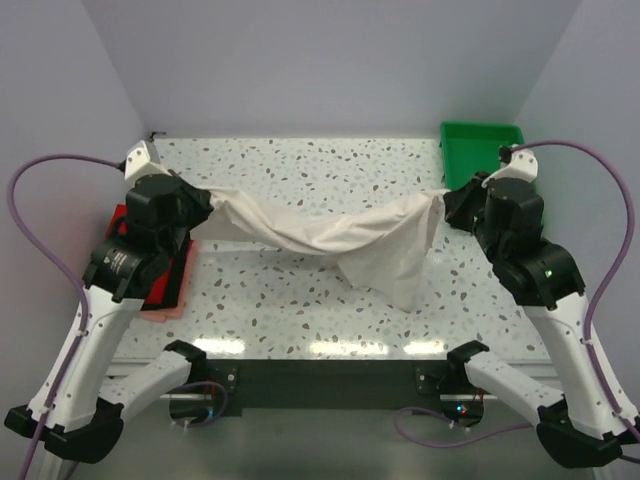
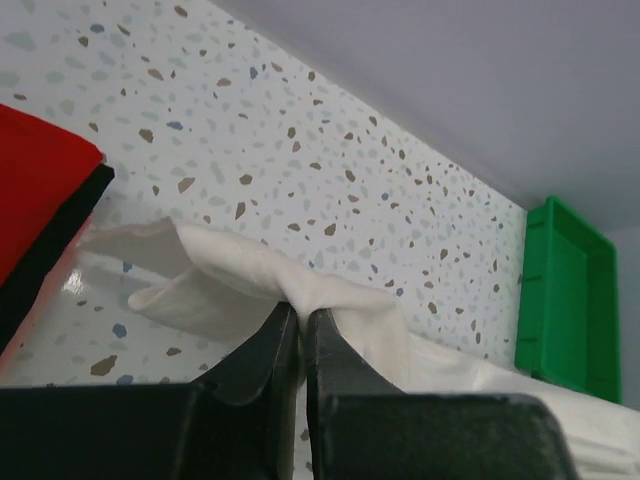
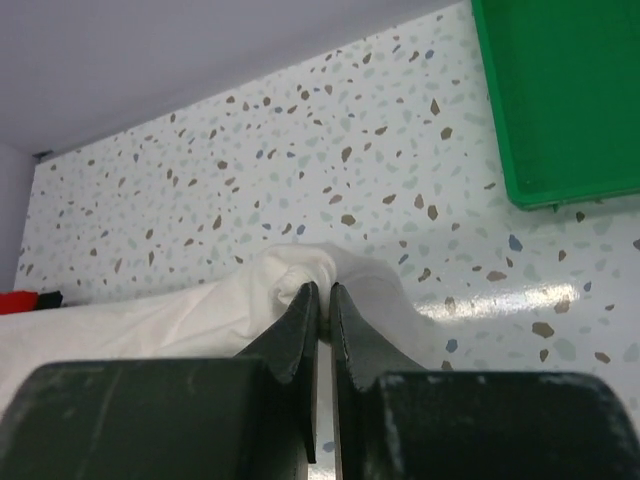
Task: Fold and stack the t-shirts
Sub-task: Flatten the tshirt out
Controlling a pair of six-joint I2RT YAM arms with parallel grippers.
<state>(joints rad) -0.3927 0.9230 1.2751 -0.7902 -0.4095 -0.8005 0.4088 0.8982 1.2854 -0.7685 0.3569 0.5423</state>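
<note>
The two arms hold the cream-white t-shirt (image 1: 330, 238) up between them, over the middle of the bench (image 1: 300, 165). The left gripper (image 2: 300, 318) is squeezed tight on one end of the cloth, with a small bunch of it poking out past the tips. The right gripper (image 3: 322, 295) is squeezed tight on the other end in the same way. The shirt hangs like a hammock. It sags in the middle, and a big flap droops down on the side nearer the right gripper. The low tip of that flap looks like it touches the bench, but from above I cannot be sure. I cannot tell which part of the shirt each gripper has, and no red picture shows on the cloth from here.

I think this is the spreading step. The shirt is lifted and stretched so it can be laid flat before it is folded.

The next move needs both arms to work together. They should pull a little farther apart so the sag goes away, then come down at the same speed so the shirt lands smooth and not bunched. The droopy flap needs care, or it may tuck under.

At the left edge of the bench a bright red t-shirt (image 2: 35, 190) lies folded on a dark t-shirt (image 2: 60, 245). I think the cream one goes on top of them later. The green tray (image 1: 480, 150) sits in the far right corner, apart from the shirts.
</note>
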